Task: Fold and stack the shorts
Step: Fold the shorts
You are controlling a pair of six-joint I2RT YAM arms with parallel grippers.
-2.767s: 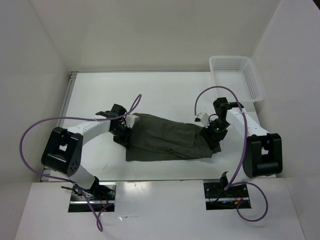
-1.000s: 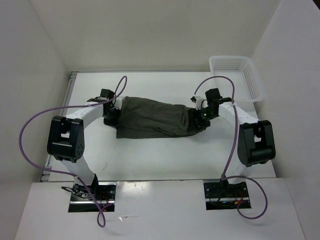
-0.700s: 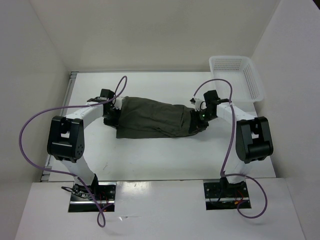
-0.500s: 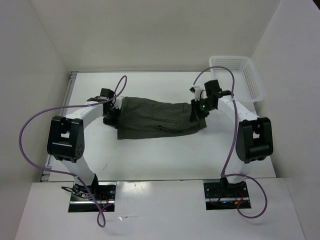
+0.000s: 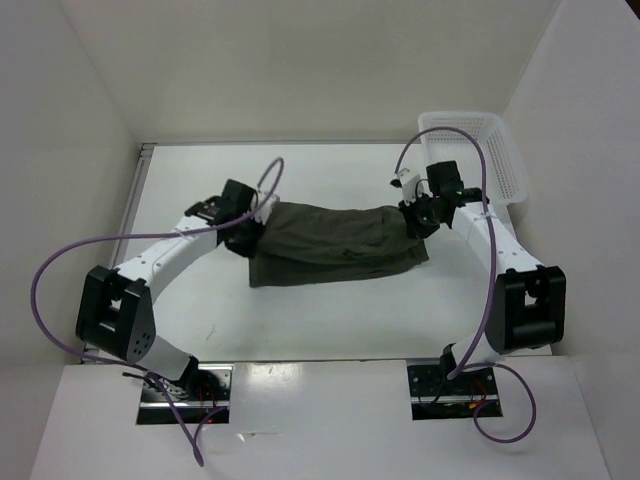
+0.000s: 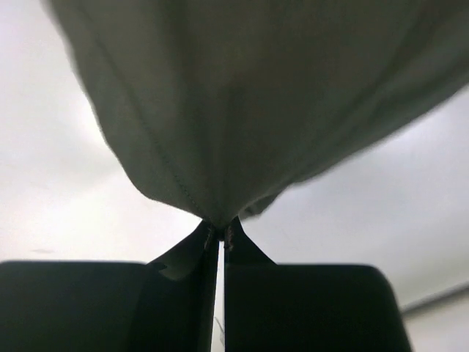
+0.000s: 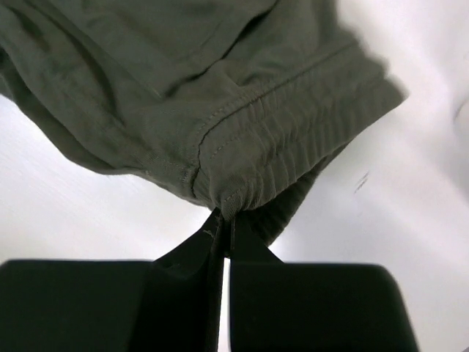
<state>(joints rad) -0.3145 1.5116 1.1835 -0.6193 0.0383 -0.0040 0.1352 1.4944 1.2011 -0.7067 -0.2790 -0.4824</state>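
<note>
Looks like a robotics lab test cell to me: bare white table (image 5: 330,315) boxed in by plain white walls (image 5: 300,70), left arm (image 5: 165,255) and right arm (image 5: 500,250) mounted on metal plates (image 5: 185,392), purple cables (image 5: 34,300) looping loose.

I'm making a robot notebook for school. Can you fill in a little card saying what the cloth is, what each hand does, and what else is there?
cloth: dark olive-green shorts, wrinkled, stretched sideways over the table
left gripper: shut, pinching one end of the shorts
right gripper: shut, pinching the ribbed edge at the other end
basket: white mesh, far right corner, apart from the shorts
stacked: not yet
</note>
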